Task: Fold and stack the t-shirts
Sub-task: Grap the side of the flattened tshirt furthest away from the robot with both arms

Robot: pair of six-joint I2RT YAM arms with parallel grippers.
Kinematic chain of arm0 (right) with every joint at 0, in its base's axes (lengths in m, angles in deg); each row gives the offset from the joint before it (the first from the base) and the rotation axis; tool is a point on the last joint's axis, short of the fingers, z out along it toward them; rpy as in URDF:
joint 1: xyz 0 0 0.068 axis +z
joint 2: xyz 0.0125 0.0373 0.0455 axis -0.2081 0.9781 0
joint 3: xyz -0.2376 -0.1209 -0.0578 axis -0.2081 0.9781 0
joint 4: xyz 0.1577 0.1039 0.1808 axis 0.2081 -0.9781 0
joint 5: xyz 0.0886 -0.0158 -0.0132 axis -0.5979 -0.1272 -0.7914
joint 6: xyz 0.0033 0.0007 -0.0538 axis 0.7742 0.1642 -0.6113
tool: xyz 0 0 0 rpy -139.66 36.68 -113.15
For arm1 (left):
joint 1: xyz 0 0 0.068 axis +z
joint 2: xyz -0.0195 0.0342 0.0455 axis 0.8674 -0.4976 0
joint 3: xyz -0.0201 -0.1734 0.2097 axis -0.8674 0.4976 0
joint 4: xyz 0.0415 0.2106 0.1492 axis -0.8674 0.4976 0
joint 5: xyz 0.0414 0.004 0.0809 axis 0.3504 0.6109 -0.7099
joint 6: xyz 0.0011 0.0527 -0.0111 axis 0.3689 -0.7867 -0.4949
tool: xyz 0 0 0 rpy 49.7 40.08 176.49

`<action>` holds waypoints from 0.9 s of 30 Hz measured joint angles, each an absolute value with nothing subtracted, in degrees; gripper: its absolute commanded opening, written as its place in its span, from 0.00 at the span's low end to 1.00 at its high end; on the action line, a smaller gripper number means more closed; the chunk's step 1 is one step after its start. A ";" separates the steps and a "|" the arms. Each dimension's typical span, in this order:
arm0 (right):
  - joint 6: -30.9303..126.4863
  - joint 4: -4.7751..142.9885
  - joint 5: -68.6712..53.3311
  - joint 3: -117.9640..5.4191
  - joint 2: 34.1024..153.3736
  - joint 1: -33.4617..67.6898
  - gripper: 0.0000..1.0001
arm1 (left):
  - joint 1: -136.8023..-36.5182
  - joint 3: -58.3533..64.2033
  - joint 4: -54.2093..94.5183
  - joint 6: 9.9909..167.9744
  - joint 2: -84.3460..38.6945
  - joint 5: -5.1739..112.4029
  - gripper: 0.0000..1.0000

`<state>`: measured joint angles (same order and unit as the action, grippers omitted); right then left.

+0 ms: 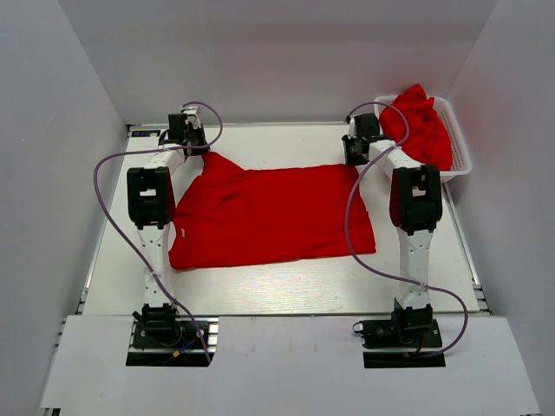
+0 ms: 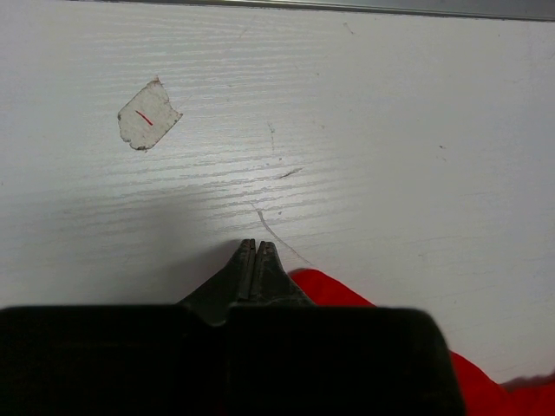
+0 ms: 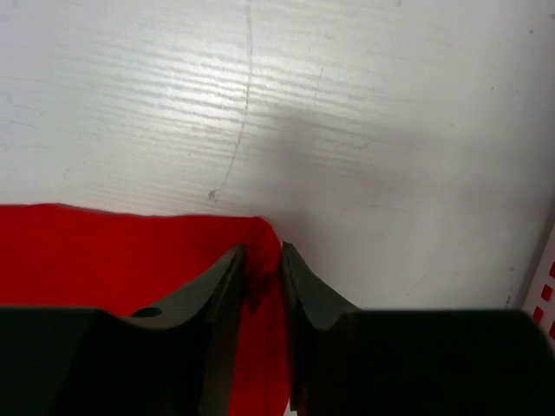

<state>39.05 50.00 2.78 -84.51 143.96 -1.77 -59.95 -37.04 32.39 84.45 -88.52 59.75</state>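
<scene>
A red t-shirt (image 1: 269, 217) lies spread flat on the white table. Its far left corner is drawn up into a peak toward my left gripper (image 1: 198, 149). In the left wrist view the left gripper (image 2: 254, 247) has its jaws pressed together, with red cloth (image 2: 347, 295) showing just beside and under them. My right gripper (image 1: 355, 158) is at the shirt's far right corner. In the right wrist view the right gripper (image 3: 263, 256) is closed to a narrow gap with bunched red cloth (image 3: 104, 251) between the jaws.
A white basket (image 1: 461, 160) at the back right holds a pile of red shirts (image 1: 421, 126); its edge shows in the right wrist view (image 3: 546, 290). A torn paper patch (image 2: 147, 115) is stuck to the table beyond the left gripper. Walls enclose the table.
</scene>
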 measured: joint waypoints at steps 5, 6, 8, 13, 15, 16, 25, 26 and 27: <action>38.90 49.95 0.22 -85.82 143.96 -2.17 0.00 | -59.95 -37.04 32.39 84.34 -88.52 59.75 0.00; 38.70 50.00 -0.08 -85.87 143.96 -2.21 0.00 | -59.95 -37.06 32.39 84.32 -88.52 59.72 0.00; 38.79 49.95 -0.28 -85.89 143.96 -2.25 0.00 | -59.95 -37.22 32.48 84.32 -88.52 59.75 0.00; 37.52 49.78 -0.56 -86.50 143.96 -2.30 0.00 | -59.95 -37.98 33.20 84.30 -88.19 60.14 0.00; 36.60 49.87 -0.70 -86.63 143.96 -2.30 0.00 | -59.95 -37.81 34.25 84.30 -87.23 60.34 0.00; 36.12 49.82 -0.74 -86.63 143.96 -2.30 0.00 | -59.95 -37.24 34.49 84.32 -86.29 60.40 0.00; 34.46 51.70 -1.44 -77.58 136.20 -2.30 0.00 | -59.95 -21.55 37.33 86.62 -66.73 60.42 0.00; 34.46 51.94 -1.53 -76.47 134.72 -2.30 0.00 | -59.95 -19.75 37.81 87.16 -64.50 59.77 0.00; 34.46 52.31 -1.59 -75.36 133.32 -2.30 0.00 | -59.95 -17.33 38.36 87.51 -61.70 59.37 0.00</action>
<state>34.46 52.31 -1.59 -75.36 133.32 -2.30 -59.95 -17.33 38.36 87.51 -61.70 59.37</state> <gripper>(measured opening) 0.017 0.023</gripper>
